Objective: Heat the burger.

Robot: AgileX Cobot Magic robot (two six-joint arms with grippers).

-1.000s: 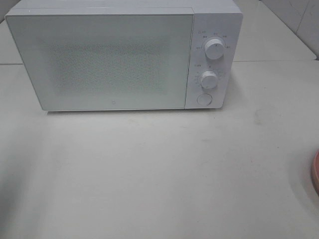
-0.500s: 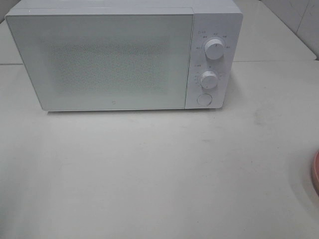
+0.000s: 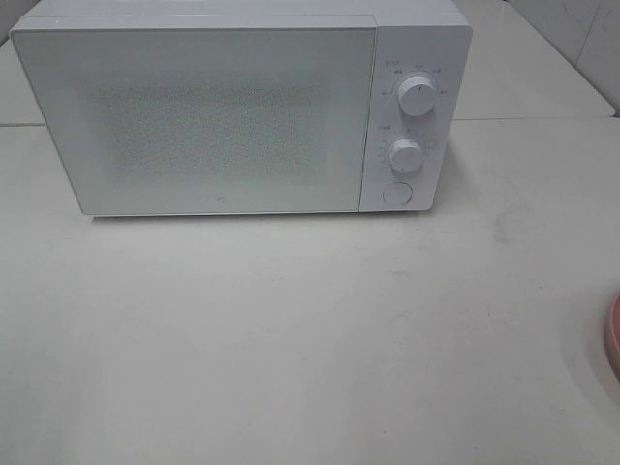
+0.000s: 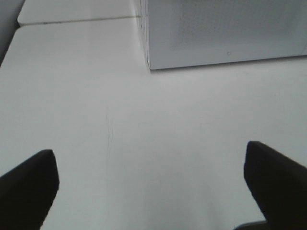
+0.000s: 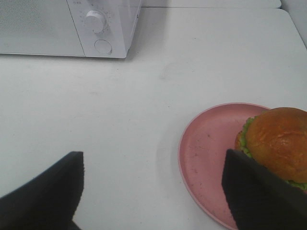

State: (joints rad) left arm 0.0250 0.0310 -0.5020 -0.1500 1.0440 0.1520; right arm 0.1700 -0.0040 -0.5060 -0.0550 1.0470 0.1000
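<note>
My left gripper [image 4: 152, 191] hangs over bare white bench [image 4: 144, 134], jaws spread wide with nothing between them, both dark fingers [image 4: 29, 187] sitting at the edges of my wrist view. Ahead of those jaws, beyond the open stretch of bench, stands the white microwave [image 4: 220, 28]; I see its lower front corner and the speckled door panel, shut.

My right gripper [image 5: 158, 191] is the same story: jaws spread, empty, hovering above the bench. The burger [image 5: 276, 143] sits just off the outer side of one right finger [image 5: 259, 191], which covers part of its near edge. Glossy brown bun on top, green lettuce peeking out beneath. It rests on a round pink plate [image 5: 206, 153], toward the plate's far side from the gap of my jaws, and the plate's bare rim lies partly between the two fingers. I am not touching burger or plate.

Farther ahead of the right jaws, well apart from the plate, the microwave's control panel shows a white dial [image 5: 96, 20] and a round button [image 5: 103, 46] below it.

From the high camera the microwave [image 3: 223, 116] stands with its door closed, two dials [image 3: 416, 98] and the button stacked on its right side, and only a sliver of the pink plate [image 3: 613, 334] shows at the frame's edge. Neither of my grippers appears there.
</note>
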